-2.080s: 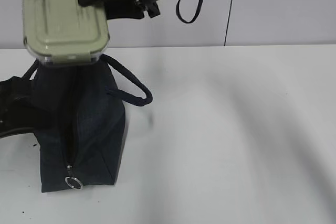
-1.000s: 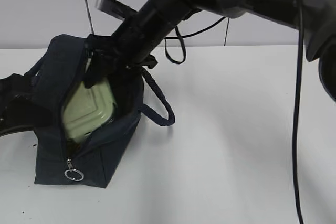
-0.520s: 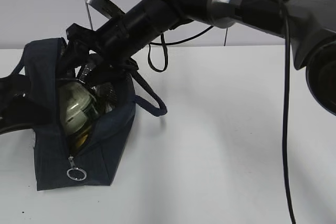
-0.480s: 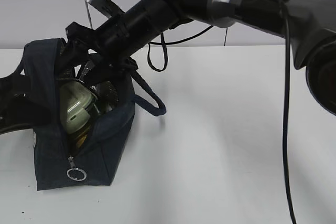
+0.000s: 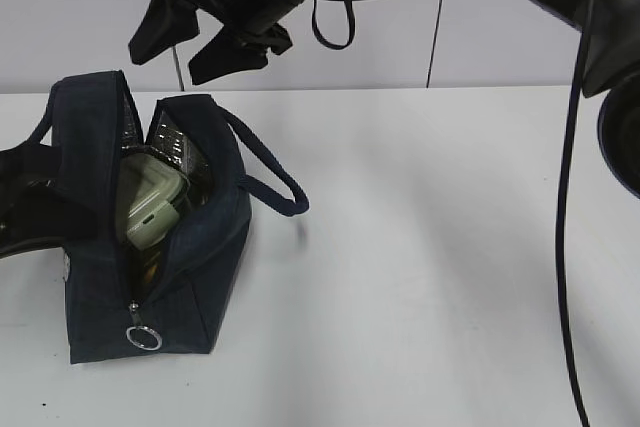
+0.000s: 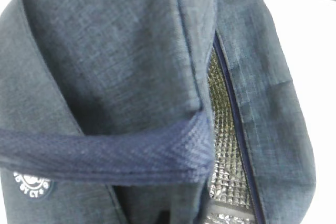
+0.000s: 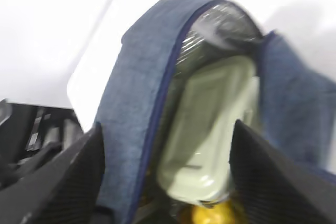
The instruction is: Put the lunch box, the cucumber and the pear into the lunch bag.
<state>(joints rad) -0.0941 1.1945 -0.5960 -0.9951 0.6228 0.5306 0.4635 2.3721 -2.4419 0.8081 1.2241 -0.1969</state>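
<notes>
Now the lunch box (image 5: 150, 209) sits bagged below the spread, empty right gripper (image 5: 190, 39).

**White table, grey wall behind**

You're looking at a plain white table (image 5: 430, 247), evenly lit, soft grey shadows spread across it. Behind it, a pale grey wall (image 5: 500, 37) with 1 thin dark vertical line (image 5: 432, 42) running down.

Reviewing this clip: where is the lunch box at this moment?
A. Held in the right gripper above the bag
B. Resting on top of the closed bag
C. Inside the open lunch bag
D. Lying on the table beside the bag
C: the pale green lunch box sits inside the open lunch bag, and the right gripper hangs open and empty above it.
</notes>
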